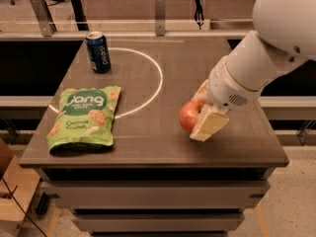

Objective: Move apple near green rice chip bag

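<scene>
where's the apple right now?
Camera view, right of centre: the round red-orange apple is clamped in the gripper's jaws over the dark table's front-right, far from the flat green rice chip bag at left.

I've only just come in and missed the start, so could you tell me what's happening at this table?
The robot's gripper is shut on the apple, holding it low over the right half of the table. The green rice chip bag lies flat near the front left corner, well apart from the apple, so the apple is not beside it yet. A dark blue can stands upright at the back left, untouched.
</scene>
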Action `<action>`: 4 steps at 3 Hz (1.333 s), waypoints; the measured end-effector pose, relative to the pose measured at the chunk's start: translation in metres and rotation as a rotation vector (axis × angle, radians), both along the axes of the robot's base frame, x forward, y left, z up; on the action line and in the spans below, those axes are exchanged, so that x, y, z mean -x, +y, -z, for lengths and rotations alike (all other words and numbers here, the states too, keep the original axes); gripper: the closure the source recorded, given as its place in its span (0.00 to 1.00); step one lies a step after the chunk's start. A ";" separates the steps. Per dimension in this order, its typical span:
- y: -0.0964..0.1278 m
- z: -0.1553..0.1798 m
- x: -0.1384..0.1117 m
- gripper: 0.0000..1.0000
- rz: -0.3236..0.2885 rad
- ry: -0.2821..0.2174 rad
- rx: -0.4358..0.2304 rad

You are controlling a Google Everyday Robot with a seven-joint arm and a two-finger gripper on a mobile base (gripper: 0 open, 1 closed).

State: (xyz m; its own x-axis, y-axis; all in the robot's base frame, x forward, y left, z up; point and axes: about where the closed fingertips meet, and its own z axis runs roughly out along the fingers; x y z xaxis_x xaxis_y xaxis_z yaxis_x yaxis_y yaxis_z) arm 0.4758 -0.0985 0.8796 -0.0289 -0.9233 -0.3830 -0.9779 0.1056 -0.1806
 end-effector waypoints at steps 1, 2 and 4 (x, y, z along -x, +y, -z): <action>0.049 0.004 0.009 1.00 -0.097 0.020 -0.068; 0.090 0.007 0.012 1.00 -0.162 0.034 -0.114; 0.145 0.015 0.020 0.59 -0.229 0.071 -0.186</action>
